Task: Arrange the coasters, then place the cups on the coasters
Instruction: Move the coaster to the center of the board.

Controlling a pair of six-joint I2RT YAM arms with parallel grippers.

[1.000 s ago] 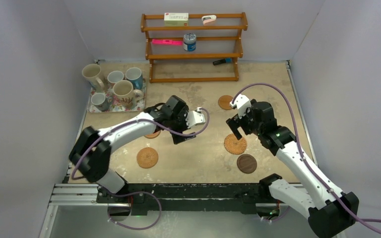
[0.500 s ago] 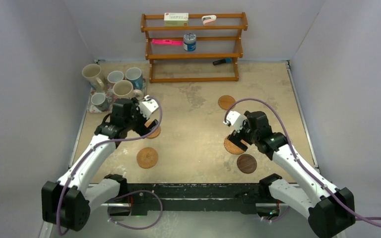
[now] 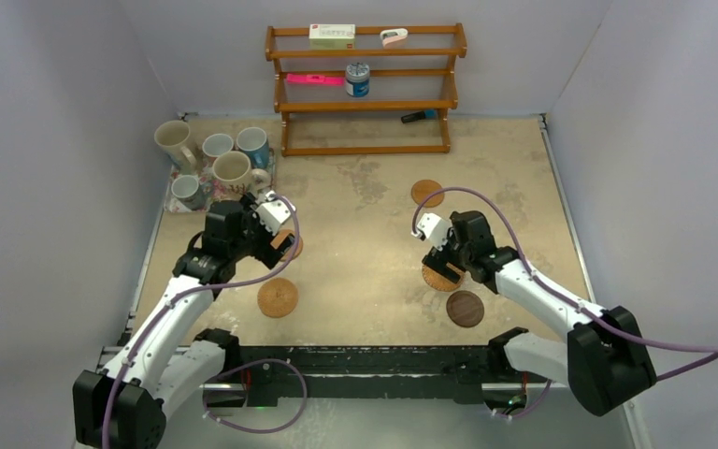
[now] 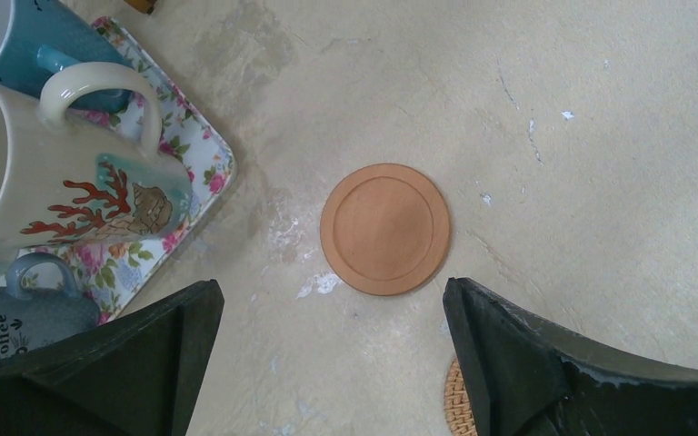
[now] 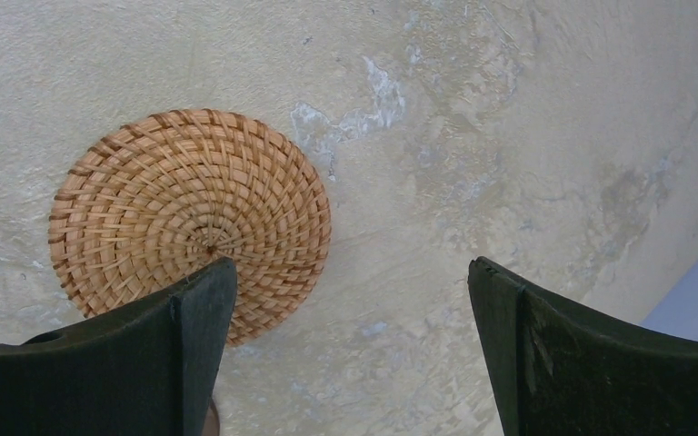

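1. The step in hand is arranging the coasters. All five mugs (image 3: 233, 171) stand on the tray (image 4: 204, 173) at far left, and no coaster has a cup on it.
2. The left claw (image 4: 332, 304) is spread wide and holds nothing. It hovers over the smooth coaster (image 4: 385, 228), which lies flat on the table (image 3: 365, 281) just beside the tray.
3. The right claw (image 5: 352, 272) is also wide open and empty. The woven coaster (image 5: 191, 218) lies flat below it, off-centre and partly under one finger. The dark coaster (image 3: 465, 308) lies near it.
4. Two more coasters lie apart from these: one far (image 3: 426, 193) and one near (image 3: 278, 297).
5. Next, I judge, each claw must centre on its disc. It must then drop until its tips reach the table and close on the thin rim, or nudge the disc into line. The right claw needs a sideways shift first.
6. Writing: a small grey-blue mug (image 4: 4, 322) shows "offee", probably "coffee" cut off. The labels on the shelf (image 3: 365, 89) items are too small to read.
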